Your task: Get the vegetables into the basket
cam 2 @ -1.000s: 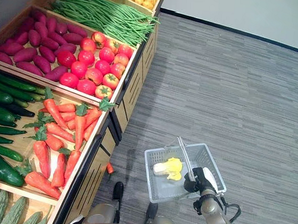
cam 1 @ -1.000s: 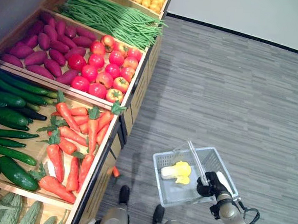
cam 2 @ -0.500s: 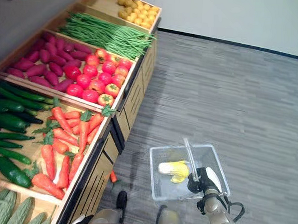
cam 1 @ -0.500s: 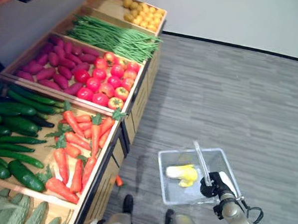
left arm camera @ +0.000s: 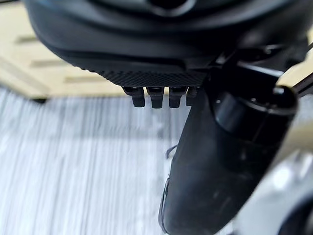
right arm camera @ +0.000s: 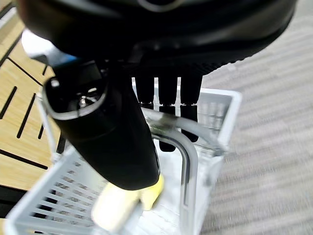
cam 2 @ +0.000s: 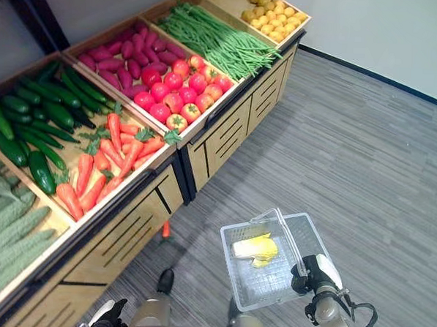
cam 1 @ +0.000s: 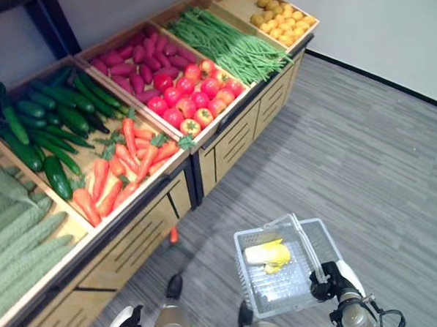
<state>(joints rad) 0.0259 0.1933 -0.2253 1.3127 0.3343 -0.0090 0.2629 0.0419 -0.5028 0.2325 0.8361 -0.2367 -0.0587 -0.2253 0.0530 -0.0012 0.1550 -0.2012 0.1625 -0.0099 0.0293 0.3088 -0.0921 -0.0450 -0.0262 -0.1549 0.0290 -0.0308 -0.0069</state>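
- Left eye view: the right hand [cam 1: 328, 280] has its fingers curled round the pale hoop handle [cam 1: 303, 241] of the pale perforated plastic basket [cam 1: 294, 293], which hangs over the grey striped floor [cam 1: 380, 157], out from the long wooden produce stand [cam 1: 227, 135]. One yellow-and-white leafy cabbage [cam 1: 267, 254] lies inside it. The orange carrots with green tops [cam 1: 127, 166] fill the stand's compartment closest to the basket; red tomatoes [cam 1: 189, 100] lie in the next one along.
- Right eye view: the same layout. A small orange piece on the floor [cam 2: 166, 230] at the foot of the stand, between the stand and the basket, may be a dropped carrot, though it is too small to be sure.
- Left wrist view: the left hand [left arm camera: 161, 95] hangs with its fingers pointing down at the floor, apparently relaxed and empty, the stand's wooden front beyond it.
- Right wrist view: the fingers [right arm camera: 167, 95] hook over the handle, with the cabbage below them in the basket.
- Doing it well, as I judge it: keep the basket level and bring it close under the stand's edge by the carrots, so the free left hand has a short carry, then grasp one carrot by its thick body, not its leaves.
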